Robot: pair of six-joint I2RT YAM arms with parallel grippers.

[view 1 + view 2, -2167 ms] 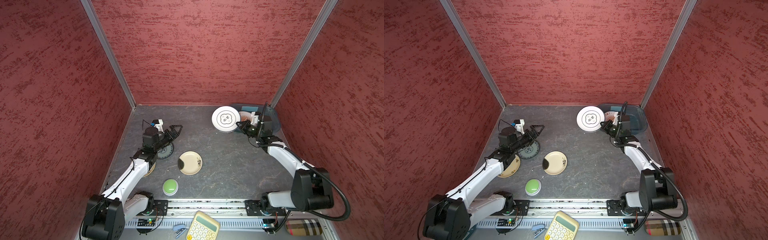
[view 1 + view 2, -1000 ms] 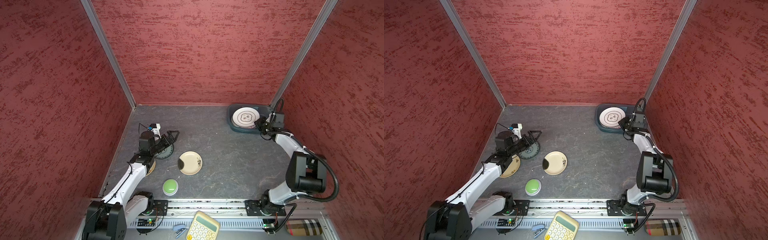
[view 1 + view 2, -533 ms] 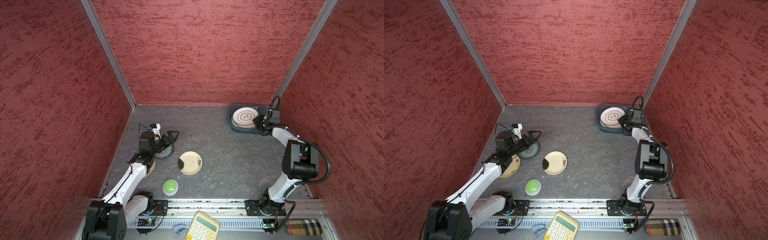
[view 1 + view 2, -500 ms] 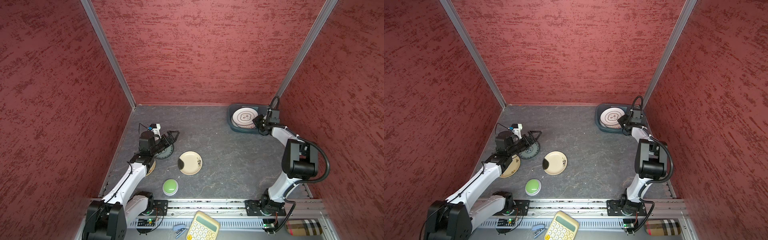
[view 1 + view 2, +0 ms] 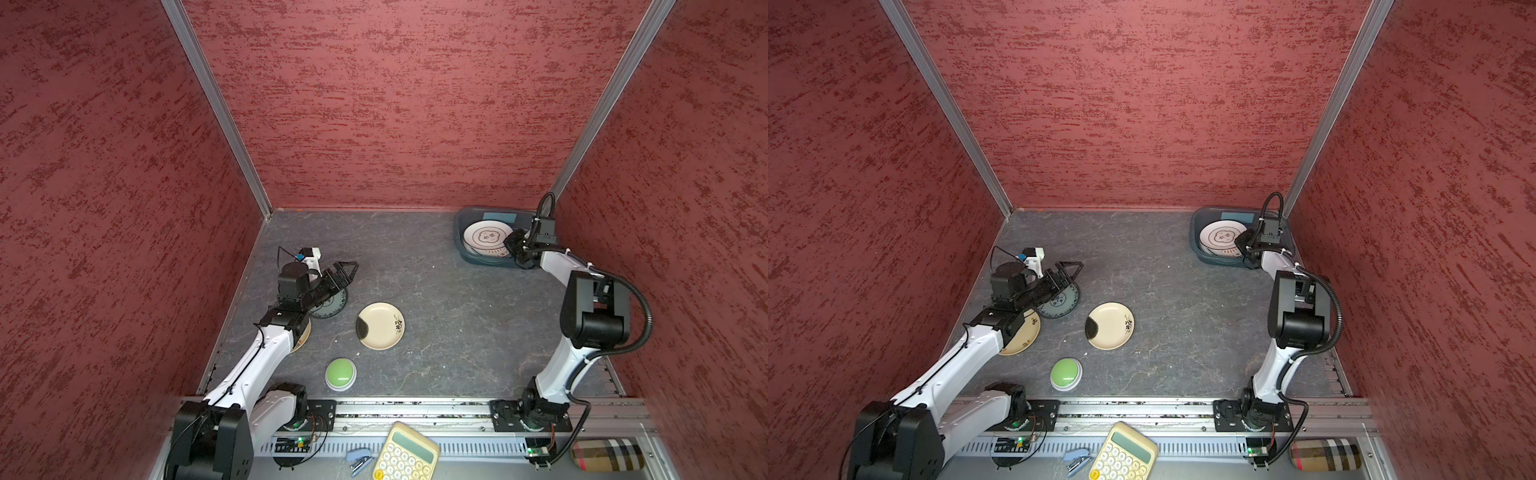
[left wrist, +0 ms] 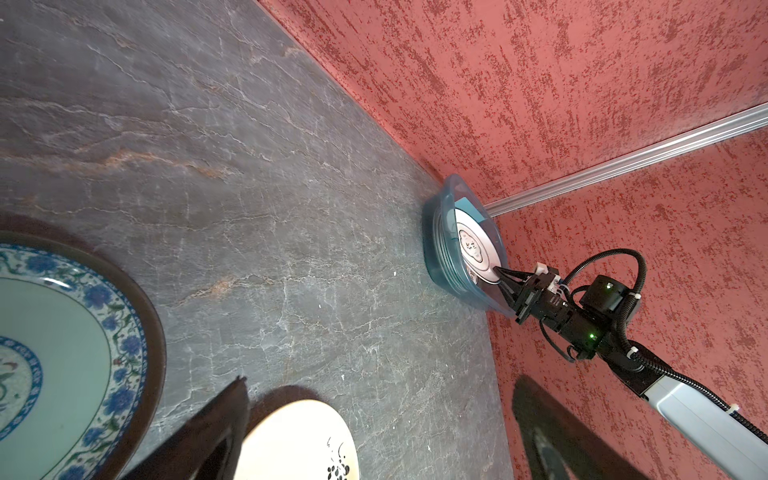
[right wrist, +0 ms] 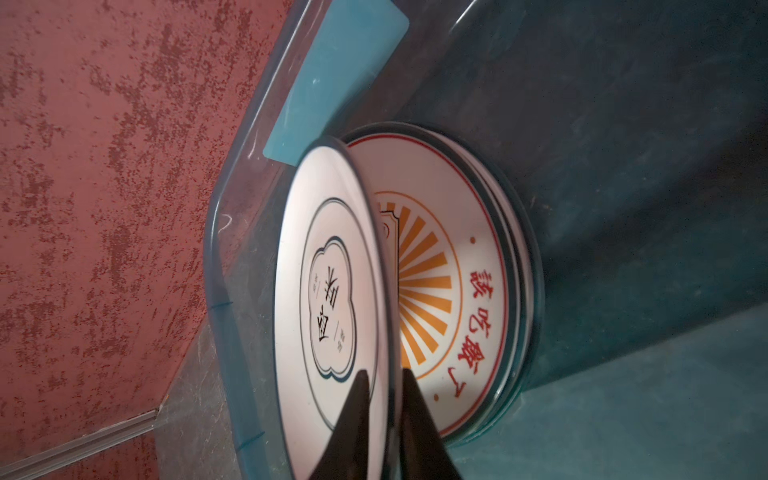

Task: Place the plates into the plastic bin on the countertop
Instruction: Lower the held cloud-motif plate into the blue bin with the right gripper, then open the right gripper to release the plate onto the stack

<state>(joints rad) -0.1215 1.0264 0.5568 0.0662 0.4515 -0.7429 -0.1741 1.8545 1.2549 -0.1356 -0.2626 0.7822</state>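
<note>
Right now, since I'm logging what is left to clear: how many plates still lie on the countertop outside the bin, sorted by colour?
Cream-yellow plates: 2
Grey-green patterned plate: 1
Total: 3

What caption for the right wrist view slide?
Right pincer straddles the rim of a tilted white plate over the orange-print plate stacked in the plastic bin.

Left tool [image 5: 350, 274] spread wide; right tool [image 7: 383, 372] narrow, arm extended.
</note>
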